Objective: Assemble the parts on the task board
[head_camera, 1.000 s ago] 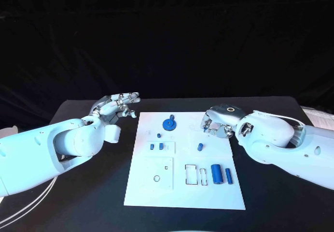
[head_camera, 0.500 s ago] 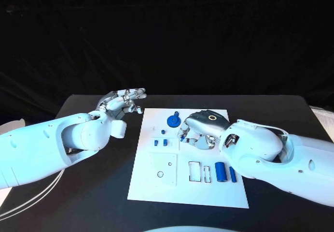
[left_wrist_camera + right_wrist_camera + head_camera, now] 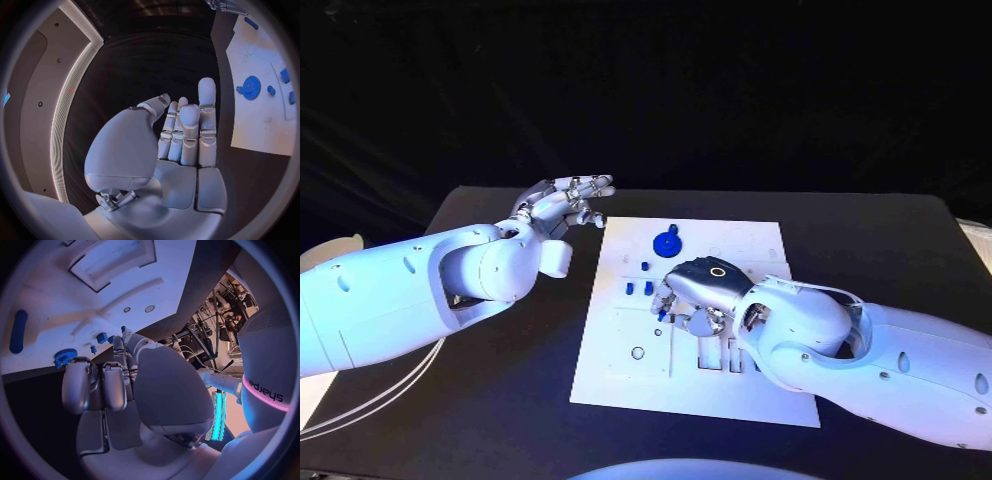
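Right now the right hand hangs low over the middle of the task board, knuckles up and fingers curled downward toward the plate; from the head view I can tell that a small blue piece sits between the fingertips, so it is holding that piece. The parts lie around it: a round blue gear sits on the board's far half, just beyond the right hand, and two small blue blocks stand close together just beside the hand, toward the robot's left. More blue pieces lie under the right forearm on the near half, mostly hidden. The relation that matters is this: the small blocks lie to the left of the curled fingers and very near them, while the gear lies farther out, away from the robot. The gear looks flat and round, so its axis points up from the plate; the blocks are too small to give a long axis. The left hand is held up off the table beyond the board's far left corner, fingers straight, close together and empty. My judgement is that the right hand, already holding a small blue piece, is about to place it
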